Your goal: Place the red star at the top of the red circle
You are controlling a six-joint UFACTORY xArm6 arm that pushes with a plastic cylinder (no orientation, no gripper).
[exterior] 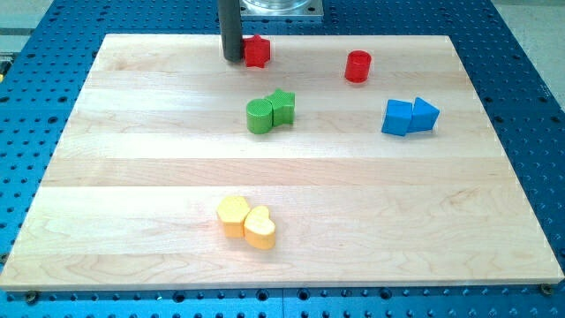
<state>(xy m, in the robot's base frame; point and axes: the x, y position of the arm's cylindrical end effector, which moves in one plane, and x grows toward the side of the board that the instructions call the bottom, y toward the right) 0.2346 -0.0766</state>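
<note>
Camera view: tabletop (132,177) wide, blocks spread out. Green pair, blue pair, yellow pair sit off my route. Red circle (357,66) upper right. Red star (256,51) near top edge, well left of it. My tip (233,58) touches the star's left side; plain rod tool, grasps nothing. Push right, slow, centred, stop above the circle.

The pale wooden desk (132,177) carries a red star (257,51) touching my tool's tip (233,58) on the view's right, with a red circle (357,66) farther right. Below my tool, a green circle (259,117) touches a green star (282,106). A blue cube (397,117) and blue triangle (425,115) sit toward the lower right, and two touching yellow blocks (246,223) lie far below.
</note>
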